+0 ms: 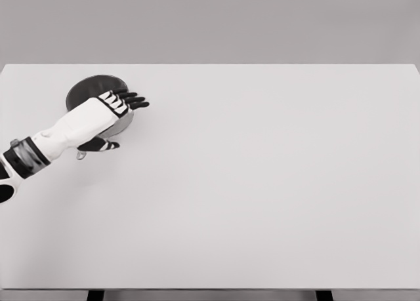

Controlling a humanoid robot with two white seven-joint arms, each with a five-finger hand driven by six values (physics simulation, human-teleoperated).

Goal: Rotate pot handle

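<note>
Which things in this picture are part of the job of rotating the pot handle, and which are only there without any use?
Part of the job:
- dark pot, far left on the table
- its handle, mostly hidden under the arm
- left hand, over the pot, fingers extended

Only there:
- white table
- nothing else shows; the right arm is out of view

White rectangular bench (262, 196), viewed from above, with its surface filling most of the frame. A plain grey backdrop (210, 22) extends beyond its far edge, and two dark supports (96, 295) appear beneath its near edge.
</note>
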